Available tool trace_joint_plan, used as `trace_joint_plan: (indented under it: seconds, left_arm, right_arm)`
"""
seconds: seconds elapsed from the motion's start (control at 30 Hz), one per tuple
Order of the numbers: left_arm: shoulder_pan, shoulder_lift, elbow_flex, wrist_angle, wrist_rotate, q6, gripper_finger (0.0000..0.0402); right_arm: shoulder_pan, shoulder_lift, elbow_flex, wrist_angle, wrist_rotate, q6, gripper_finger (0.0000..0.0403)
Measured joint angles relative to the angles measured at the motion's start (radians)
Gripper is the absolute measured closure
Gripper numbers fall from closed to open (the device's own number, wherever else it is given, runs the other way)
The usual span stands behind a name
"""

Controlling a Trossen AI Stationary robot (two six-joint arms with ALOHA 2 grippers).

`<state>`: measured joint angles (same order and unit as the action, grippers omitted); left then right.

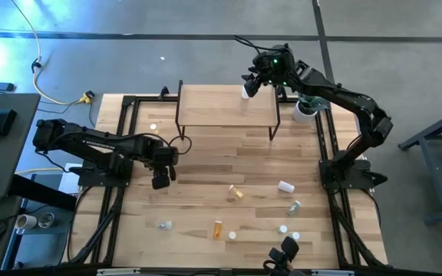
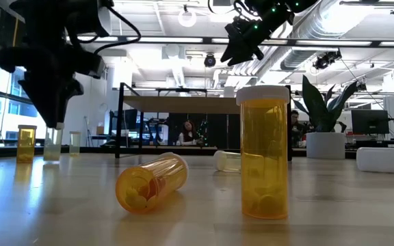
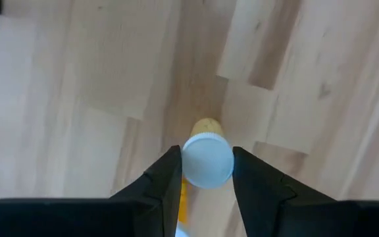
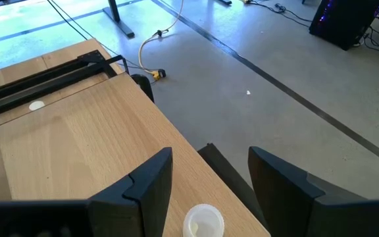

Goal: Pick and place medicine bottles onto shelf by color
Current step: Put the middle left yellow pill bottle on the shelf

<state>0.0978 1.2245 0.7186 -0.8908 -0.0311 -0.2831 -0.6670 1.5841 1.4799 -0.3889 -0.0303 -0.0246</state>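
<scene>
Upright yellow pill bottle (image 2: pixel 264 152) stands nearest the low camera, a toppled one (image 2: pixel 151 182) beside it. Left gripper (image 3: pixel 206 172) is clamped on a white-capped yellow bottle (image 3: pixel 207 157) at the table's left — axis vertical, cap up, likely gripped for lifting. Right gripper (image 4: pixel 209 172), fingers apart, hovers over a white bottle (image 4: pixel 201 220) standing on the shelf (image 1: pixel 213 107) — probably just placed.

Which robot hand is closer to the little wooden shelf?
Right. The right gripper hangs over the shelf at its back right corner, by a white bottle. The left gripper is out on the table, in front of the shelf's left end.
</scene>
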Motion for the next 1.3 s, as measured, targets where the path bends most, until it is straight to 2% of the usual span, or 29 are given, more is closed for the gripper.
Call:
trace_joint_plan:
  seconds: [0.27,0.57,0.73,1.0,1.3]
  left_arm:
    - [0.022,0.0,0.13,-0.108,0.004,0.044,0.0292]
    - [0.131,0.0,0.358,-0.262,-0.036,0.2,0.0292]
    - [0.203,0.0,0.502,-0.318,-0.114,0.286,0.0292]
    - [0.363,0.019,0.694,-0.317,-0.193,0.421,0.0294]
    - [0.526,0.145,0.903,-0.311,-0.215,0.527,0.0294]
  right_arm:
    - [0.0,0.0,0.0,-0.005,0.0,0.027,0.0212]
    - [0.014,-0.028,0.0,-0.008,0.003,0.07,0.0212]
    - [0.023,-0.029,0.0,-0.014,0.003,0.086,0.0212]
    - [0.027,-0.029,0.0,-0.018,0.004,0.149,0.0212]
    - [0.02,-0.029,0.0,-0.018,0.004,0.156,0.0212]
